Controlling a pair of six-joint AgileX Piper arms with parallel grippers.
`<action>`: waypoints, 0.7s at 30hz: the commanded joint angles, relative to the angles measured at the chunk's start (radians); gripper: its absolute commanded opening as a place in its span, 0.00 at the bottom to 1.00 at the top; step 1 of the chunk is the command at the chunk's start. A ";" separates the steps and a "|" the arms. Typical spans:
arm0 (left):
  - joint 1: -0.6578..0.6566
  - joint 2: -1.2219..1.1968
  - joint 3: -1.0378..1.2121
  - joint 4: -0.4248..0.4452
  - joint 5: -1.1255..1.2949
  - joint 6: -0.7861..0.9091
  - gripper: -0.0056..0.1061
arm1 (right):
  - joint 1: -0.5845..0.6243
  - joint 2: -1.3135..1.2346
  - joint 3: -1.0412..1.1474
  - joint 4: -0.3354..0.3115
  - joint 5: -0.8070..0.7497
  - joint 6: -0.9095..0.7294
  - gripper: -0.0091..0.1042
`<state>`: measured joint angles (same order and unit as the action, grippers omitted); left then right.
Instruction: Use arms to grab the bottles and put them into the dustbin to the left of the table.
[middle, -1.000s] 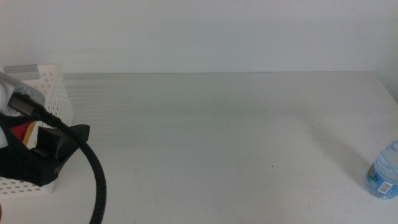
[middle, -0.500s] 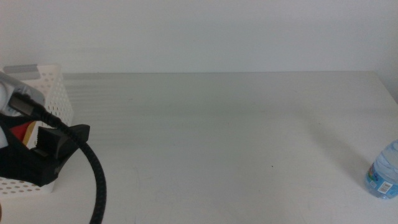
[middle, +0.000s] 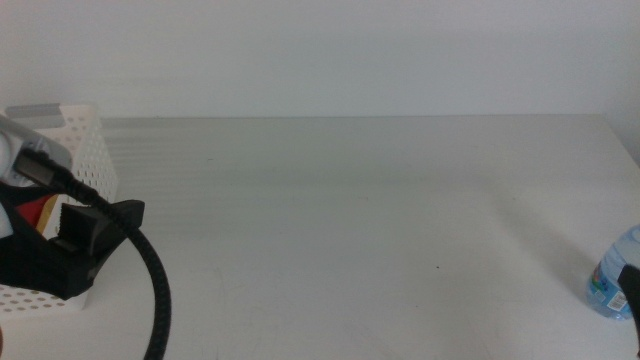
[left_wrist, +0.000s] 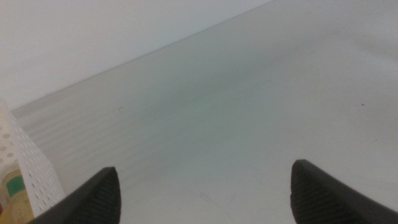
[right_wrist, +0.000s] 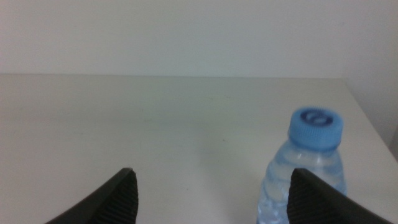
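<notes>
White and plain, the surface (middle: 360, 230) runs back to a pale bare wall (middle: 330, 50), its far edge straight. At its left edge stands the perforated white dustbin (middle: 88, 150) with a yellow tea bottle (left_wrist: 15, 199) and something red inside, and the left gripper (left_wrist: 205, 193) sits by it, jaws wide apart over bare surface. Near the right edge stands the blue-capped water bottle (right_wrist: 308, 168), upright, with the right gripper (right_wrist: 211, 196) facing it, jaws apart and holding nothing.
</notes>
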<state>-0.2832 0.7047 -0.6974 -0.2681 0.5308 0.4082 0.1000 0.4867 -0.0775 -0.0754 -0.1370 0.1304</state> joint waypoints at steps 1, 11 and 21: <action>-0.004 -0.003 -0.028 -0.018 -0.066 -0.015 0.86 | -0.005 0.003 0.030 -0.005 -0.174 -0.009 0.63; -0.004 -0.003 -0.028 -0.018 -0.066 -0.015 0.86 | -0.005 0.004 0.099 0.101 -0.316 -0.175 0.62; -0.004 -0.003 -0.028 -0.018 -0.066 -0.015 0.86 | -0.073 0.006 0.045 0.180 -0.286 -0.224 0.58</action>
<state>-0.2832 0.7047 -0.6974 -0.2681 0.5308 0.4082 0.0484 0.4836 0.0162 0.1059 -0.3556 -0.0859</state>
